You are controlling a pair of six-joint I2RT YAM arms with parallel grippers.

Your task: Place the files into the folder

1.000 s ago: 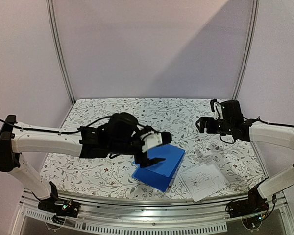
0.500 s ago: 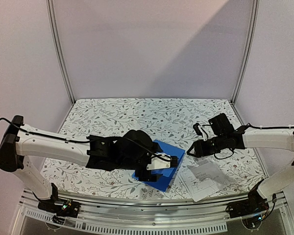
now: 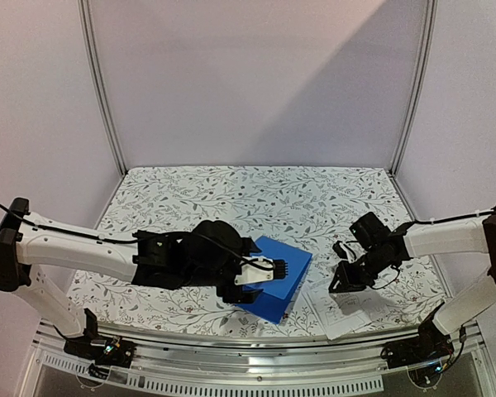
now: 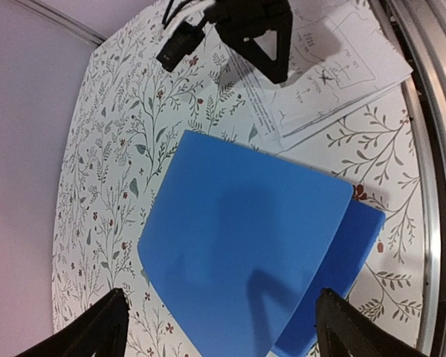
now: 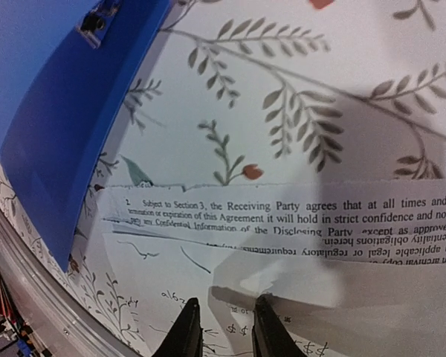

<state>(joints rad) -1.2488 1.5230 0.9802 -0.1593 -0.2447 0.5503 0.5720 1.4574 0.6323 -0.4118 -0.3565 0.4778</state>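
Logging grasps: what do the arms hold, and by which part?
Left fingers: nothing, open above the folder. Right fingers: narrowed at the files' edge; hold cannot be told.

Brought the right end effector down from over the far worktop to the thin white printed paper sheets, fingers drawn much closer together. Lowered the left end effector nearer the bright blue plastic binder.
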